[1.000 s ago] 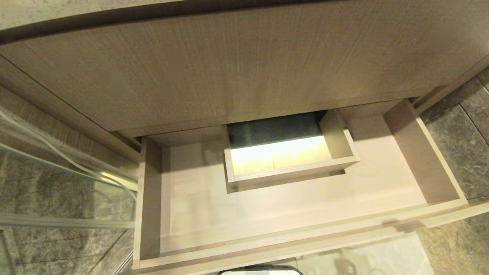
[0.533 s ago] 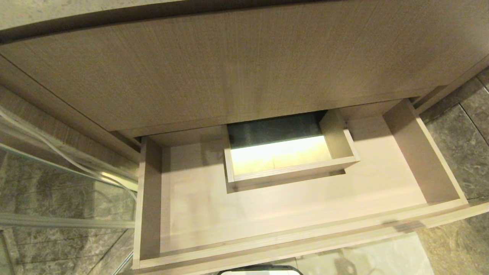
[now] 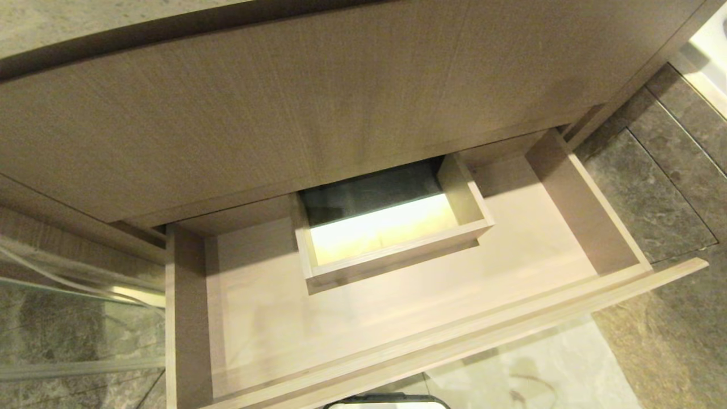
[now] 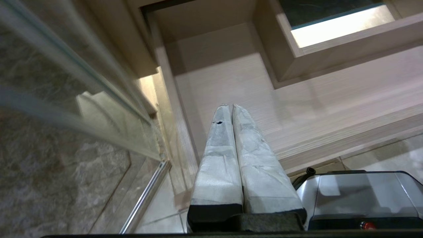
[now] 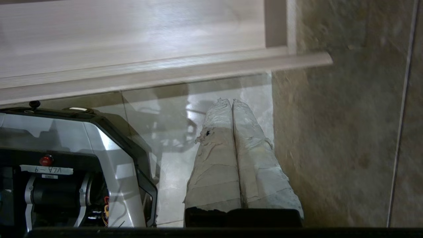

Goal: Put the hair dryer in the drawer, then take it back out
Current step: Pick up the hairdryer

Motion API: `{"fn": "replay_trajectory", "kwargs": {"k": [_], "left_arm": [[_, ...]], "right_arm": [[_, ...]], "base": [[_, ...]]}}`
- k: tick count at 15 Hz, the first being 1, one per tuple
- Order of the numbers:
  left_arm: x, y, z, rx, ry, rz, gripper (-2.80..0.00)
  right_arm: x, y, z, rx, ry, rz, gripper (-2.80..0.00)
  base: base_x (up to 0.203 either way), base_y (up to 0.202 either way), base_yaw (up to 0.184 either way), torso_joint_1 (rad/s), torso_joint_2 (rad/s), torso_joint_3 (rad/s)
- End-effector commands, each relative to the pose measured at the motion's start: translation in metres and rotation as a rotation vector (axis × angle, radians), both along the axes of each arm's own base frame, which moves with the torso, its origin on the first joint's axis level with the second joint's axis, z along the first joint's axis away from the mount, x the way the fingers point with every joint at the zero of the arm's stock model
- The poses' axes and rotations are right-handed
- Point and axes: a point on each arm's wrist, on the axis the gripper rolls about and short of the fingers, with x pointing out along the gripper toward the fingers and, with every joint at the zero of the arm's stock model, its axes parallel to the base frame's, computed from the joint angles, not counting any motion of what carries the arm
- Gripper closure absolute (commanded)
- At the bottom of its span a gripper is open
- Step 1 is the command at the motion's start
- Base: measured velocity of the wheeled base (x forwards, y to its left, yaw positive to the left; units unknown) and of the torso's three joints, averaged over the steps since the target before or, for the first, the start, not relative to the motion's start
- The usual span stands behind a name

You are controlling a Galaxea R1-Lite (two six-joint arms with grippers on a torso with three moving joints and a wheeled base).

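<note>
The drawer (image 3: 341, 329) stands pulled out below the cabinet, wide, shallow and light wood-grain, with nothing lying on its floor. A boxed rectangular cut-out (image 3: 392, 250) sits at its back middle. The hair dryer is out of view in every view. Neither gripper shows in the head view. In the left wrist view my left gripper (image 4: 231, 106) is shut and empty, hanging over the drawer (image 4: 330, 109) near its left end. In the right wrist view my right gripper (image 5: 230, 100) is shut and empty, above the floor just in front of the drawer's front edge (image 5: 165, 72) near its right end.
A taller wood-grain front (image 3: 312, 113) overhangs the back of the drawer. A glass panel (image 3: 68, 329) with a metal rail stands at the left. Dark stone floor tile (image 3: 653, 187) lies to the right. My own base (image 5: 82, 148) sits on the pale floor (image 3: 539, 369) before the drawer.
The whole head view has shifted left and turned slightly, so the camera has moved. The drawer stays open and empty.
</note>
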Motion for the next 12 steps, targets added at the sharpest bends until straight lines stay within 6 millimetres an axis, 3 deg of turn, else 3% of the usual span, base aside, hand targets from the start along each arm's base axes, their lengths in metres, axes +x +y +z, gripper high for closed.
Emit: {"fn": "replay_trajectory", "kwargs": {"k": [1,12], "left_arm": [[0.0001,0.0000,0.0001,0.000,0.000,0.002,0.00],[0.0001,0.0000,0.0001,0.000,0.000,0.000,0.00]], "right_arm": [[0.0000,0.0000,-0.0002,-0.002,0.003,0.001,0.00],[-0.0049,0.0007,-0.0022,-0.006,-0.009,0.001,0.00]], "base": [[0.004,0.001,-0.065,0.002,0.00,0.007],[0.000,0.000,0.000,0.000,0.00,0.000]]}}
